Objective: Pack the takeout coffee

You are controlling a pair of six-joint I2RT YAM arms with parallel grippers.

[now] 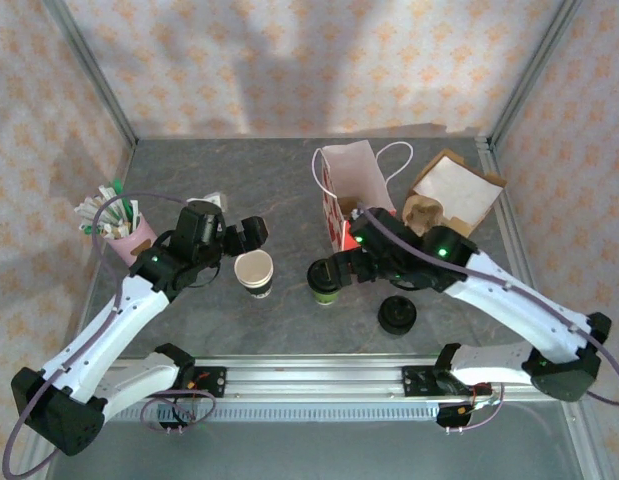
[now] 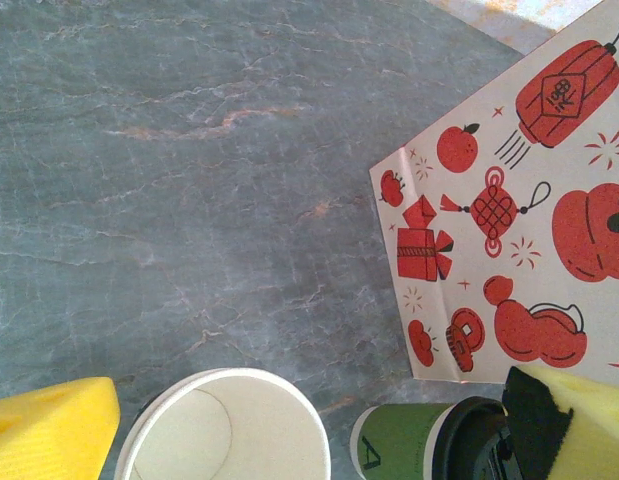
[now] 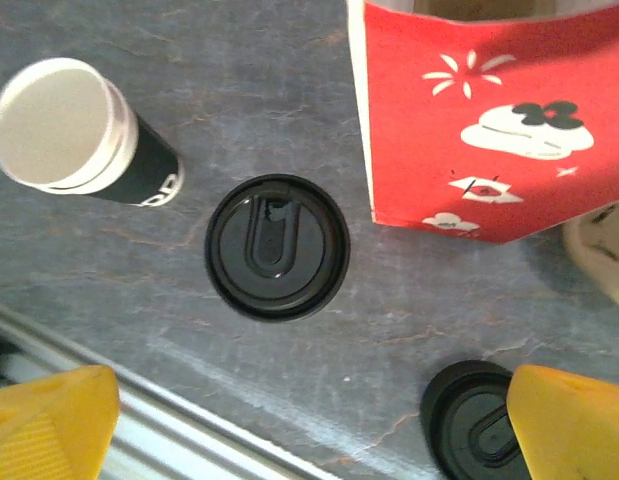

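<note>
just in front of the paper bag (image 1: 351, 190), on its near side, the takeout coffee (image 1: 324, 283) stands upright on the surface (image 1: 209, 170) with its black lid on. the step in hand looks like the reach for the cup, with nothing packed yet. the right gripper (image 3: 309, 430) hangs above the coffee with its jaws spread wide and empty. in the right wrist view the cup sits ahead of the yellow fingertips (image 3: 49, 420), roughly in line with the gap between them but not inside it, and clear of both.

the next move probably calls for bringing the jaws down to straddle the cup wall below the lid, then closing gently, since paper walls give. after that comes a level lift into the bag's open mouth. the loose stack of lids (image 3: 474, 425), also on the bag's near side, lies just beside one fingertip and could be nudged.

the left gripper (image 2: 319, 440) has its jaws spread and empty too, over the lidless cup (image 2: 224, 425), which stands farther from the bag than the coffee.
</note>
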